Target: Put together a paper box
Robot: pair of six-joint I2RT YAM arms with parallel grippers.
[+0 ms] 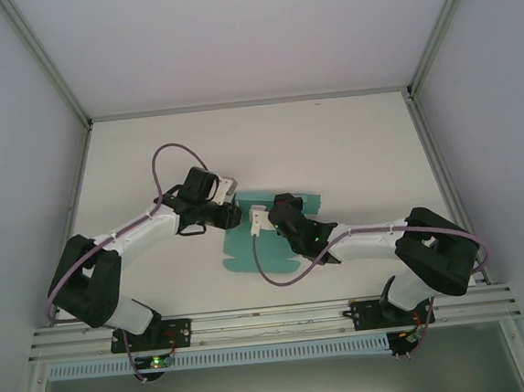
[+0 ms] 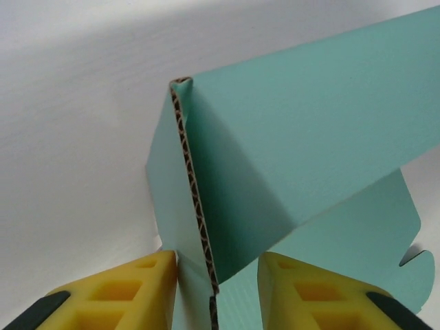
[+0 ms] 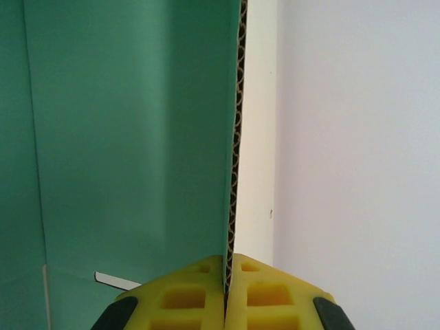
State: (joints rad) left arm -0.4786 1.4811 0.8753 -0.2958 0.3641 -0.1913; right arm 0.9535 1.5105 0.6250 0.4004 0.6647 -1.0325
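Paper box (image 1: 238, 253): teal card, partly folded, lying on the table (image 1: 350, 152) between the arms. Wrist views add its corrugated edge: right gripper (image 3: 229, 267) pinched tight on an upright flap, left gripper (image 2: 217, 268) parted around another

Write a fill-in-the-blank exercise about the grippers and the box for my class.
The right gripper is ____ on an edge of the box.
The left gripper has its jaws ____, with a raised flap between them.
The box lies on a ____ table.
Missing words: shut, open, white.
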